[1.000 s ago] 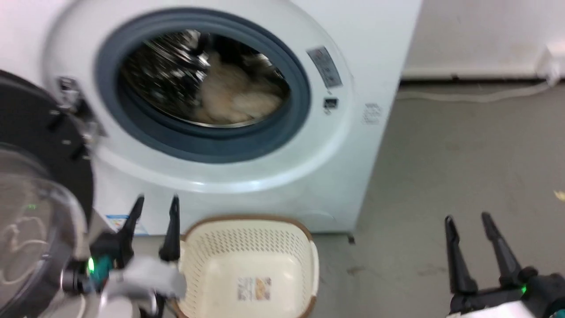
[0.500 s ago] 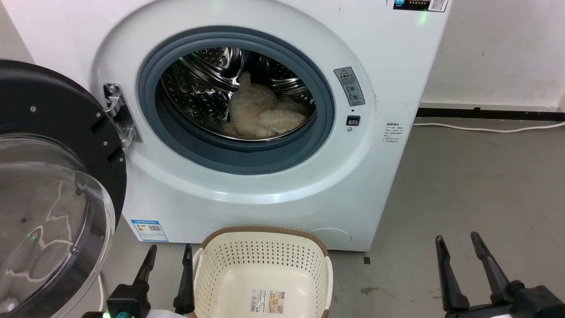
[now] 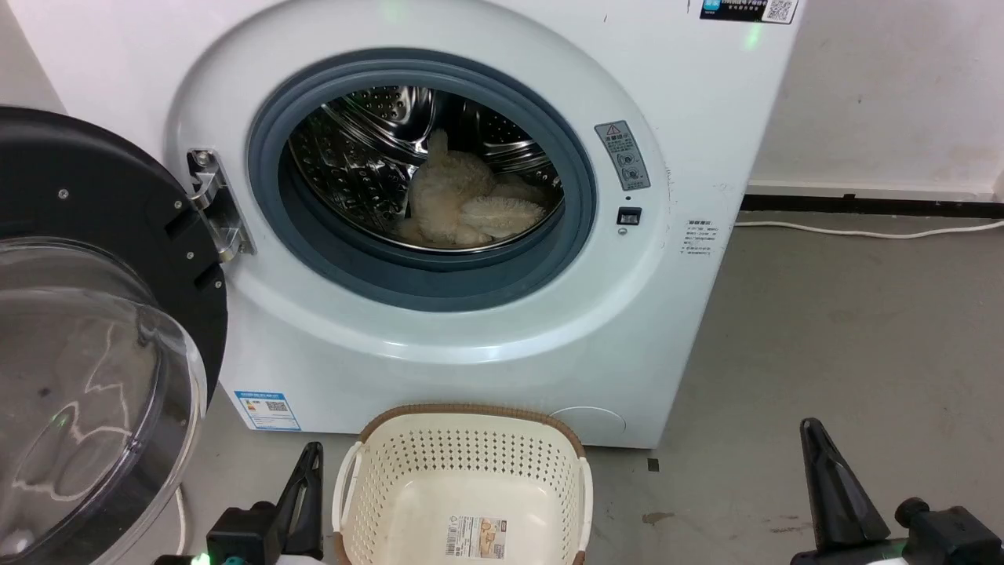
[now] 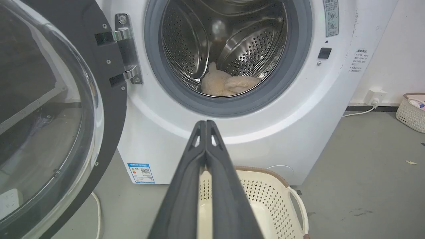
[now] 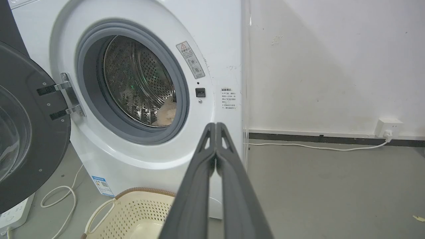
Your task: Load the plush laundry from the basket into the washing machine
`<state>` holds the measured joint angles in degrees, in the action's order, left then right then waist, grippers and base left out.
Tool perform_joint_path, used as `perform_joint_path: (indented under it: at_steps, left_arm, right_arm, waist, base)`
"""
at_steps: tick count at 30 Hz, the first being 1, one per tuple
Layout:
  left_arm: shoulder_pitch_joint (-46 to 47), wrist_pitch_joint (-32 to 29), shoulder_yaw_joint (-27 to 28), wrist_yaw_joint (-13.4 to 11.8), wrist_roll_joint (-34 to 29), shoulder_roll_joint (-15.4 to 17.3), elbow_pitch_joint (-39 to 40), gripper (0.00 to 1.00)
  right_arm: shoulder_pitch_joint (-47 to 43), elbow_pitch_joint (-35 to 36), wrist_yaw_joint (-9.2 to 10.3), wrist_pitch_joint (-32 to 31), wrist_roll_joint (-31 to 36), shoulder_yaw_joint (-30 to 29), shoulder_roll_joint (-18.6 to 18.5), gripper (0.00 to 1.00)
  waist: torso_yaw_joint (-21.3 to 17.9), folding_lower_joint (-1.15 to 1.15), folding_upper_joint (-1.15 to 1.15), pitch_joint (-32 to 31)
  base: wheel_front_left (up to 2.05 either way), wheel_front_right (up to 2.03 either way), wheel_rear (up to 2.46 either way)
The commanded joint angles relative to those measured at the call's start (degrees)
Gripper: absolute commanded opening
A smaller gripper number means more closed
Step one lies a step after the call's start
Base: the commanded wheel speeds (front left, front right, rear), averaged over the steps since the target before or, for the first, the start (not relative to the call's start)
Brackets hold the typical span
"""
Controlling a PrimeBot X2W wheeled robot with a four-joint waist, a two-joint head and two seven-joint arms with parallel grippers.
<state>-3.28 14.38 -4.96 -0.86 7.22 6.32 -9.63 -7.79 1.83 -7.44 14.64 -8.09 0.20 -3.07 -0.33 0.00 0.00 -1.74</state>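
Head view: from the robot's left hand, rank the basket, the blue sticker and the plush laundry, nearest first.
1. basket, just right of the left hand.
2. blue sticker, low on the washing machine front.
3. plush laundry, inside the drum.

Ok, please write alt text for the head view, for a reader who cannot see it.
The plush laundry lies inside the drum of the washing machine, whose door stands open at the left. The basket sits empty on the floor, the shut left gripper beside it and the shut right gripper at the lower right.
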Motion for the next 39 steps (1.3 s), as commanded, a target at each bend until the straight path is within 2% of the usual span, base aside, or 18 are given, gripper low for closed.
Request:
perform_joint_path:
  at_steps: [1, 39]
  left_arm:
    - [0.13, -0.33, 0.14, 0.04, -0.28, -0.12, 0.34, 0.00]
    - [1.13, -4.78, 1.67, 0.30, -2.48, -1.17, 3.28, 0.00]
  right_arm:
    - [0.29, -0.08, 0.00, -0.52, 0.31, -0.02, 0.01, 0.00]
    - [2.67, -0.63, -0.02, -5.00, 2.78, -0.08, 0.07, 0.00]
  waist:
    - [0.00, 0.00, 0.00, 0.03]
    - [0.11, 0.00, 0.00, 0.57]
  base:
    - [0.00, 0.00, 0.00]
    - [0.00, 0.00, 0.00]
